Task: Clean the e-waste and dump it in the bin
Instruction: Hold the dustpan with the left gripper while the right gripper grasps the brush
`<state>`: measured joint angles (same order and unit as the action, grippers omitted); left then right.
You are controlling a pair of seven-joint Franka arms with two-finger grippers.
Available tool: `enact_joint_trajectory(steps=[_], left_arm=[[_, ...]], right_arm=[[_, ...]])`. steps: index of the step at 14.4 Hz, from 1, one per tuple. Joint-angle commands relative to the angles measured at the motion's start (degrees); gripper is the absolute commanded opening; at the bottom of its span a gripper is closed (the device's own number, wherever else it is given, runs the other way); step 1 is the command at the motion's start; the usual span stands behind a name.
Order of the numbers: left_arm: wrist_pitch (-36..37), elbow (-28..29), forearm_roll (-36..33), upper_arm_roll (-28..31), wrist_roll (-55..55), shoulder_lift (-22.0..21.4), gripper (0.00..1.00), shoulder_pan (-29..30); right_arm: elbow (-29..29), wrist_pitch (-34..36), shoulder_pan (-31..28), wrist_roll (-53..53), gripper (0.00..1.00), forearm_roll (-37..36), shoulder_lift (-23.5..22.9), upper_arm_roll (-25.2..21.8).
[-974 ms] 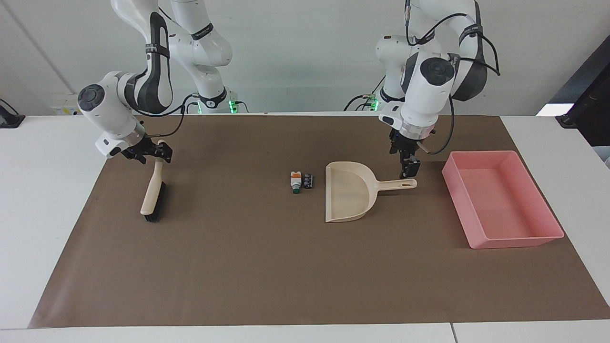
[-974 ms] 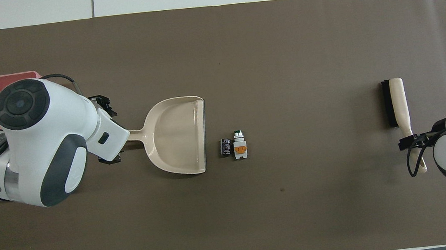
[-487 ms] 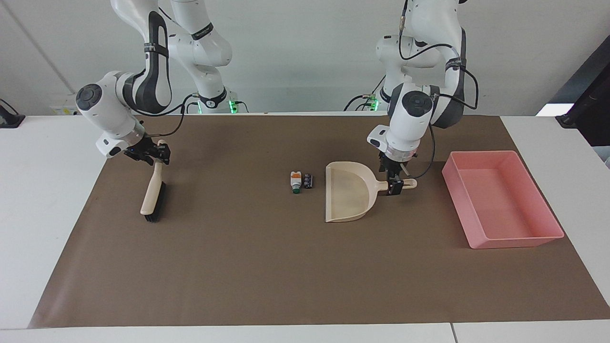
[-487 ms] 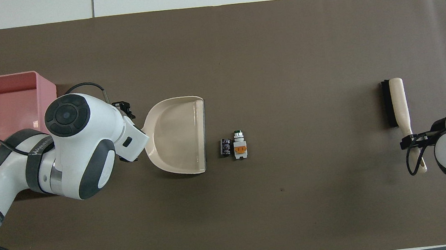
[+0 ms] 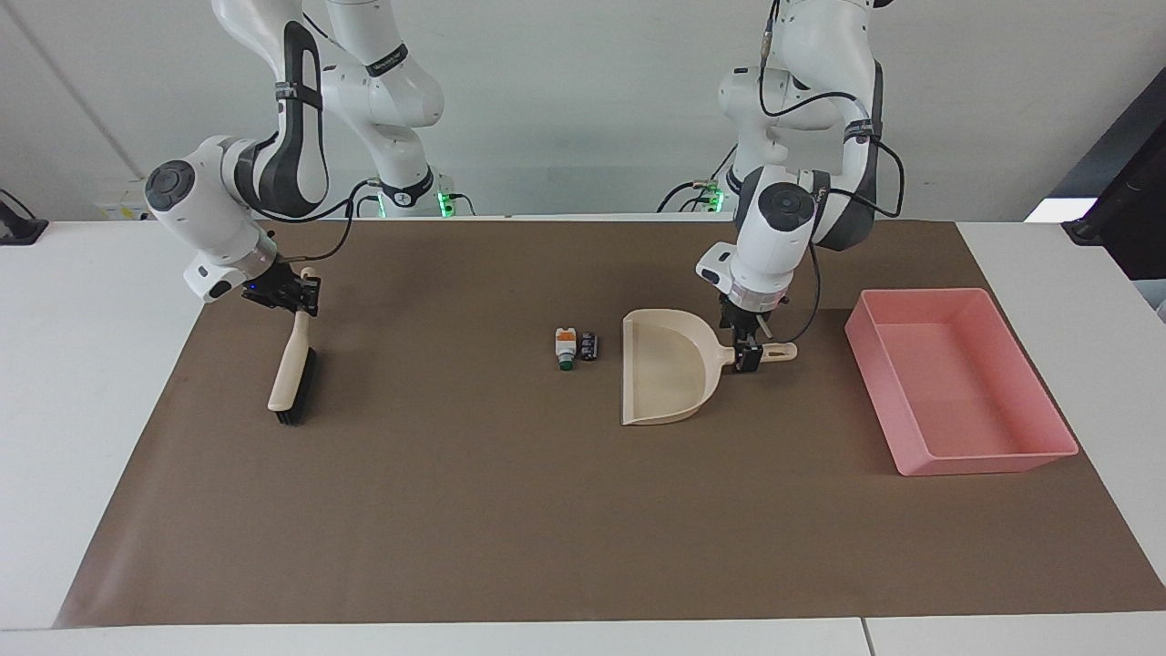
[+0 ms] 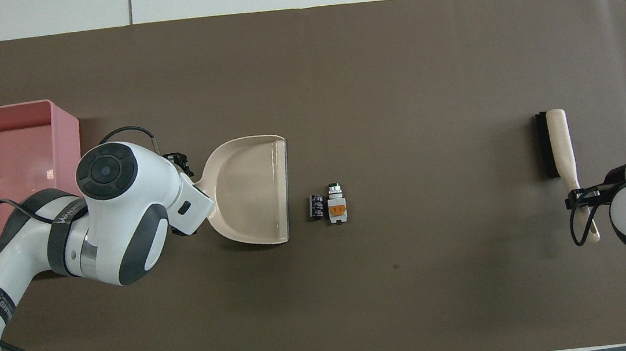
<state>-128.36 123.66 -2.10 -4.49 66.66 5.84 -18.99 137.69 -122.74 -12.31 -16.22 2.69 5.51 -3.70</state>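
Two e-waste pieces [image 5: 575,348] lie between your tools, just beside the dustpan [image 5: 665,378] mouth. Your right gripper [image 5: 298,301] is clamped on the brush [image 5: 293,374] handle; your left gripper [image 5: 749,353] straddles the dustpan handle, jaws apart.

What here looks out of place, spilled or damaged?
Nothing stands out. The two e-waste pieces lie together on the mat beside the dustpan's open edge; the pink bin is upright and empty; the brush lies flat.

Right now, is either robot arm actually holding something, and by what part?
The right gripper is shut on the cream brush with black bristles, at its handle end. The left gripper straddles the cream plastic dustpan's handle, open, not gripping.
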Motion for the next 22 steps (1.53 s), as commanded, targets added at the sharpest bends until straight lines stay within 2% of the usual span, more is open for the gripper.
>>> enact_joint_trajectory(steps=[1,4,6,7,8,9,10,11,16,20,22], left_arm=[[-1.9,1.8,-0.9,0.6,0.3,-0.7,0.97,-0.5],[-3.2,2.3,-0.9,0.6,0.4,-0.1,0.95,-0.4],[-3.0,2.1,-0.9,0.6,0.4,0.0,0.91,-0.4],[-2.8,1.9,-0.9,0.6,0.6,0.0,0.85,-0.4],[-2.8,1.9,-0.9,0.6,0.9,-0.1,0.66,-0.4],[-2.7,1.9,-0.9,0.6,1.0,-0.1,0.3,-0.4],[-2.6,1.9,-0.9,0.6,1.0,-0.4,0.05,-0.4],[-2.6,1.7,-0.9,0.6,1.0,-0.5,0.0,-0.4],[0.3,-0.8,-1.2,0.6,1.0,0.2,0.0,-0.7],[5.0,-2.9,-9.9,0.6,0.1,0.2,0.0,-3.2],[6.0,-3.1,-11.3,0.7,-2.6,0.2,0.0,-4.6]], right_arm=[[-3.5,4.1,-0.1,0.6,0.0,1.0,0.3,0.7],[-7.9,10.2,3.7,4.8,0.0,1.0,1.3,1.2],[-8.4,13.0,7.3,9.8,0.0,0.8,3.4,1.2],[-8.4,13.7,8.9,11.5,0.0,0.8,4.5,1.2],[-8.4,14.9,10.9,14.3,0.0,0.7,5.2,1.2],[-8.4,15.8,13.6,17.2,0.0,0.3,6.0,1.2],[-8.3,16.6,15.5,19.4,0.0,0.1,6.4,1.2],[-8.2,17.4,17.3,21.8,0.0,0.1,6.7,1.2],[-7.1,18.5,27.2,31.1,0.0,0.0,7.8,1.3],[-5.0,17.8,37.8,38.4,0.0,0.0,8.0,1.3],[-4.9,16.7,42.8,41.0,0.0,0.0,6.4,1.3]])
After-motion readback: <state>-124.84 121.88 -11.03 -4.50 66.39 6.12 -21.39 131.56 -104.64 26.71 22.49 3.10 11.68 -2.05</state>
